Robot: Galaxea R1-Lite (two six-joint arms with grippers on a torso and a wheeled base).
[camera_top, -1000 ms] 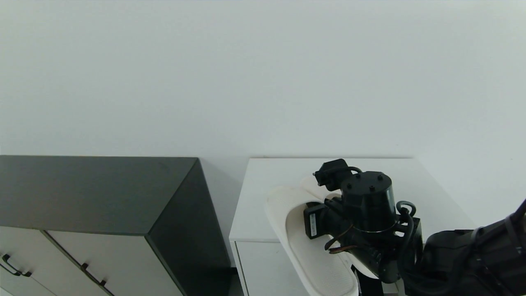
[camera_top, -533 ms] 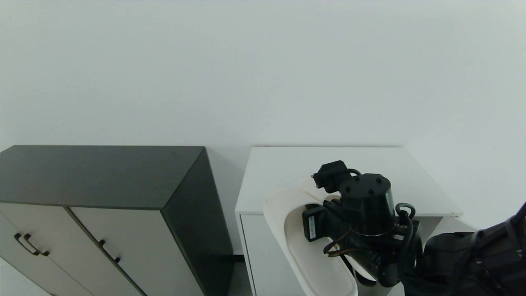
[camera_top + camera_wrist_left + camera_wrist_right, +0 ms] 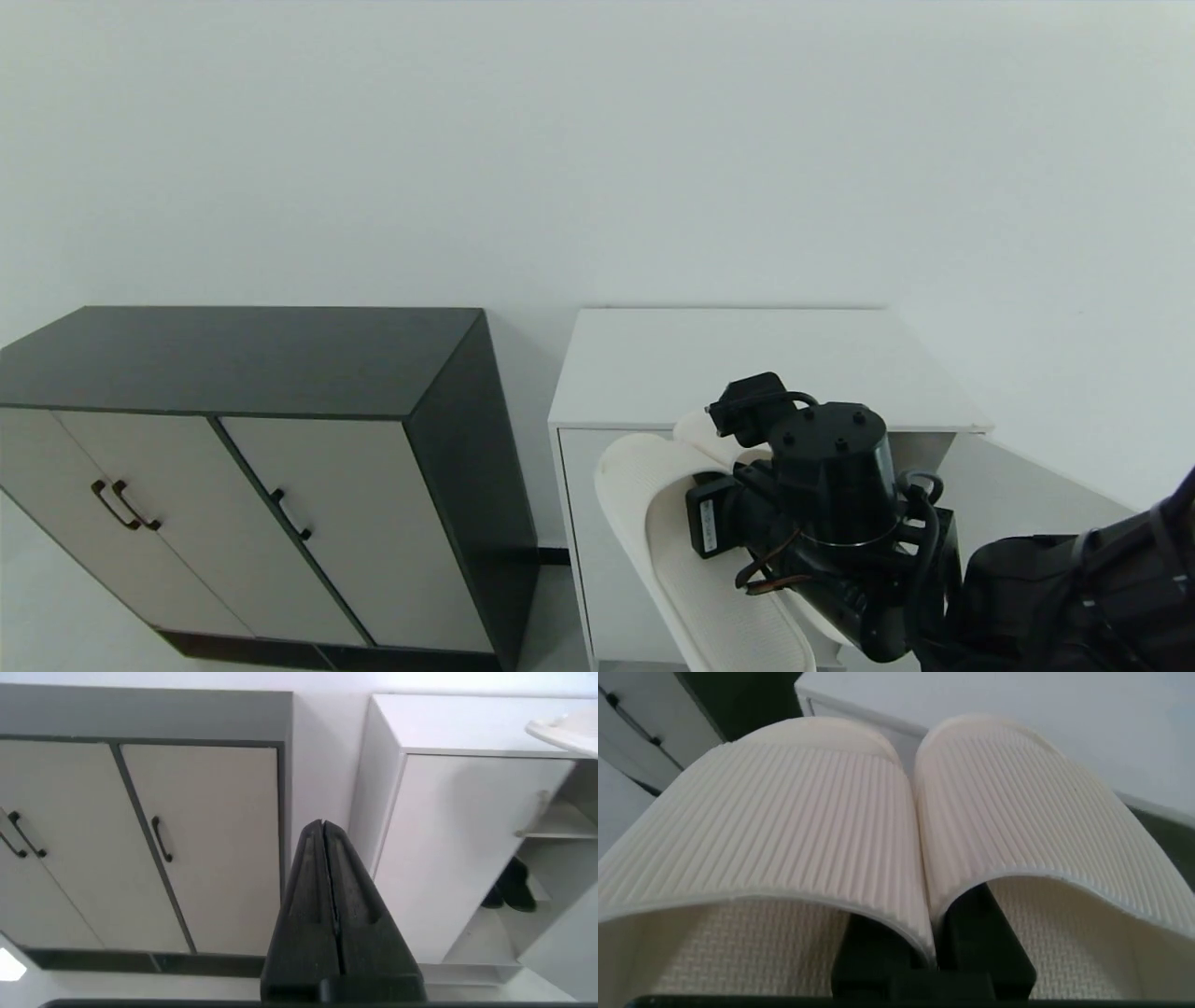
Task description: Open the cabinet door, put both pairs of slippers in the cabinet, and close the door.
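Note:
A pair of cream ribbed slippers (image 3: 653,532) hangs in front of the white cabinet (image 3: 747,364), held side by side. My right gripper (image 3: 936,947) is shut on the two slippers (image 3: 831,831) where their straps meet. In the left wrist view the white cabinet (image 3: 458,840) stands open on its far side, showing shelves with dark shoes (image 3: 512,887). Lower down and apart from the cabinets, my left gripper (image 3: 323,831) is shut with nothing in it.
A dark-topped cabinet (image 3: 233,355) with beige doors (image 3: 355,523) and black handles stands left of the white one, its doors closed. A plain white wall runs behind both. Bare floor lies in front of the dark cabinet.
The whole head picture has shifted, so the camera moved: more of both cabinet fronts shows now. The slippers stay in my right gripper, in about the same place in the picture.

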